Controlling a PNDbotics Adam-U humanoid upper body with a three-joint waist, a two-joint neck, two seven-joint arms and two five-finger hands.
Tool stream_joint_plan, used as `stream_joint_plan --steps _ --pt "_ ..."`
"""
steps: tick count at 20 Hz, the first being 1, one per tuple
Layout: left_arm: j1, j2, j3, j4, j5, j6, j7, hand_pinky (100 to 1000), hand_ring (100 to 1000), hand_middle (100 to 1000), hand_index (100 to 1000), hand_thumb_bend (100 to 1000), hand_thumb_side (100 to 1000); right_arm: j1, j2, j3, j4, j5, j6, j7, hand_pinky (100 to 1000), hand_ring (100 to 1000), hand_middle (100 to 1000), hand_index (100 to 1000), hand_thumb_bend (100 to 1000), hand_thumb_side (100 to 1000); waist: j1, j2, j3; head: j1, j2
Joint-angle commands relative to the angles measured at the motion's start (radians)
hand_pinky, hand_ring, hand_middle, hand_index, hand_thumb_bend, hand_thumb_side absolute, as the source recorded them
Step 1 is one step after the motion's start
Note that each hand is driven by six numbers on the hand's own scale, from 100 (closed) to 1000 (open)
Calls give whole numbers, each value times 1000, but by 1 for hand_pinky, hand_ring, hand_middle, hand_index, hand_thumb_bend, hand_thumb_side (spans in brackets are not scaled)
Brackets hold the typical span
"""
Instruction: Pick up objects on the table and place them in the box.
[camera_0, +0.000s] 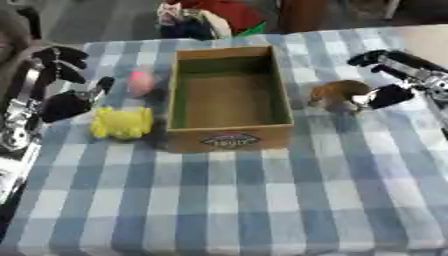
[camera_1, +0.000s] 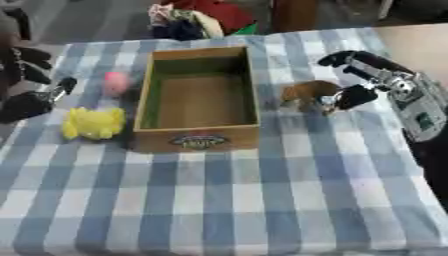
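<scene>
An open cardboard box (camera_0: 230, 134) stands mid-table with nothing inside. A brown toy animal (camera_0: 336, 93) lies just right of the box. My right hand (camera_1: 360, 75) is open around it, thumb tip touching its right side and the fingers spread above and behind it. A yellow toy (camera_0: 122, 123) lies left of the box, with a pink object (camera_0: 140, 82) behind it. My left hand (camera_0: 63, 80) hovers open at the left edge, its thumb near the pink object.
The table has a blue-and-white checked cloth (camera_0: 236, 200). Behind the far edge lies a pile of red and dark items (camera_0: 206, 17). A bare tabletop corner (camera_0: 429, 40) shows at the far right.
</scene>
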Motion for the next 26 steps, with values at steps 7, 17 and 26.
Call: stream_joint_plan --steps 7,17,26 --pt "-16 14 3 -22 8 -2 -5 643 506 549 689 502 175 -29 10 -24 77 57 -18 -14 753 801 756 829 240 242 0 -12 4 -5 5" --pt "-14 15 3 -22 8 -2 -6 643 507 550 689 501 176 -24 3 -33 60 69 -30 -32 434 366 285 385 100 100 1 -13 2 -3 5" --pt "-12 19 5 -21 8 -1 -4 644 508 550 689 500 176 -63 -25 -6 -82 1 -38 -46 404 341 258 366 100 100 -1 -16 -2 -2 5"
